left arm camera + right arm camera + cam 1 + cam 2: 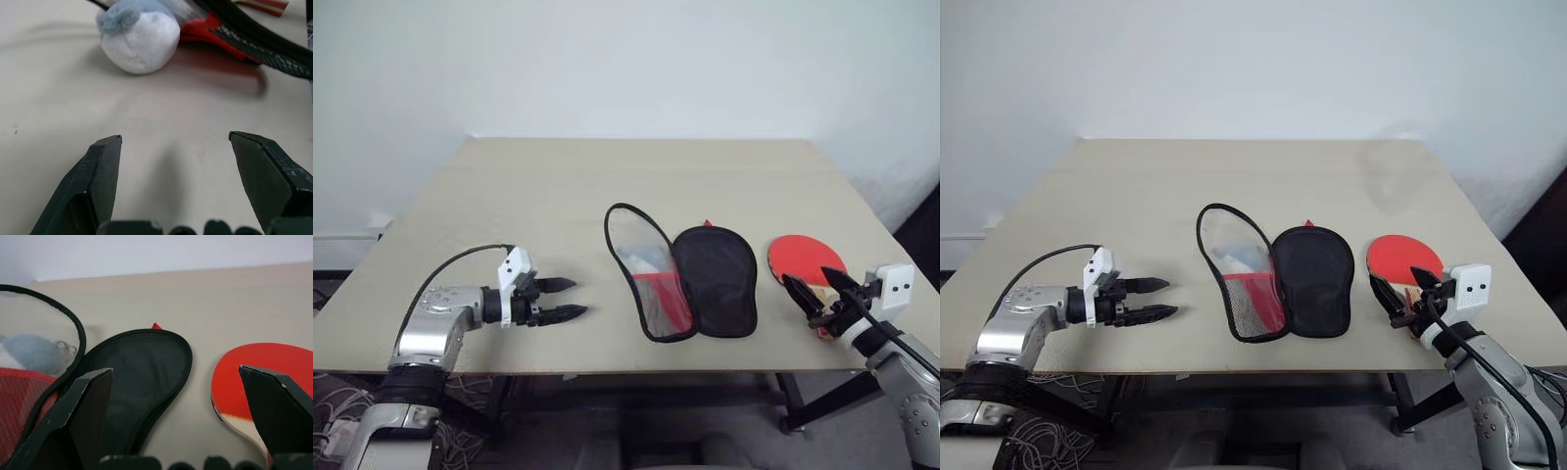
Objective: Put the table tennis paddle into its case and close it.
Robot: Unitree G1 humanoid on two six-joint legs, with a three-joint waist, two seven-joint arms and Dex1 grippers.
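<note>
The left gripper point(563, 300) is hovering just over the table point(509, 196) with its two black fingers spread apart and nothing between them, pointing toward the case point(683, 284), which is lying well clear of its tips, ahead and toward the middle of the table. That case is sitting splayed open, the clear and red mesh half nearer the left gripper and the black fabric half beside it, toward the right gripper. The left wrist view is showing a pale, rounded patch point(139, 39) at the near end of the clear half, but what it is I cannot tell. Further right, the table tennis paddle point(806, 259) is lying flat on the table, red face up, and the right gripper point(815, 286) is waiting over its handle end with fingers wide apart, gripping nothing. Judging from this, the risks are starting with the pickup: the bat is lying flush on the table near the front edge, so a shallow close could be pushing it off instead of lifting it. The soft case could also be sliding or folding when the blade is being fed in, unless the left gripper is pinning it, and the open flap may be snagging the rubber face.
</note>
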